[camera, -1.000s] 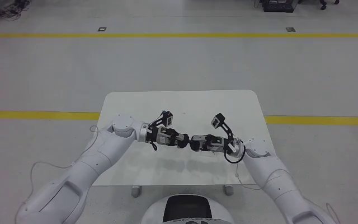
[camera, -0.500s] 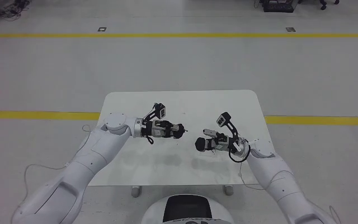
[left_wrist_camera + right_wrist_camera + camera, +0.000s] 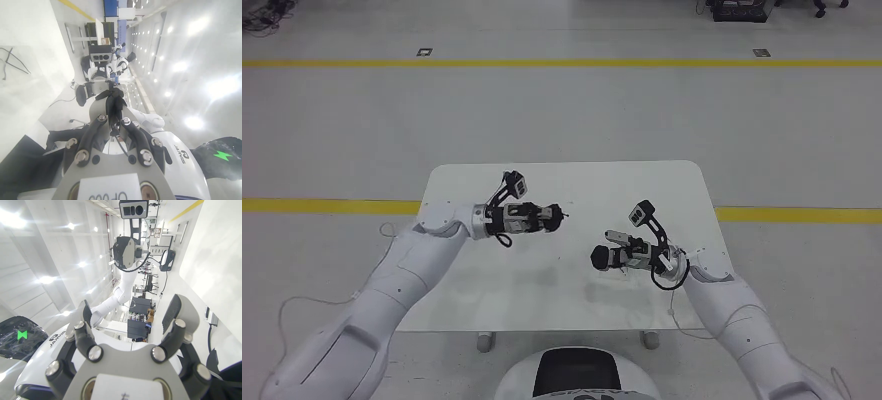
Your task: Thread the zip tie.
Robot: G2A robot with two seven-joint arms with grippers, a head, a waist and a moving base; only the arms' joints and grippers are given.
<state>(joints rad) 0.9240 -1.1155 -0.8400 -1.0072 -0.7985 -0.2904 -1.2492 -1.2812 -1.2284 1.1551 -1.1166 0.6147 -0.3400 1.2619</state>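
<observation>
- The left gripper (image 3: 113, 98) is pressed together on what looks like the black zip tie (image 3: 123, 150), held above the table (image 3: 642, 190).
- The right gripper (image 3: 130, 306), fingers apart and empty, hovers near it.

Left gripper (image 3: 553, 216) drew away — right gripper (image 3: 598, 258) withdrew.

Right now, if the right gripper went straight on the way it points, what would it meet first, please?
Most likely the left gripper, which lies nearly in line beyond the open right gripper; depth is unclear, so it could pass just beside it.
</observation>
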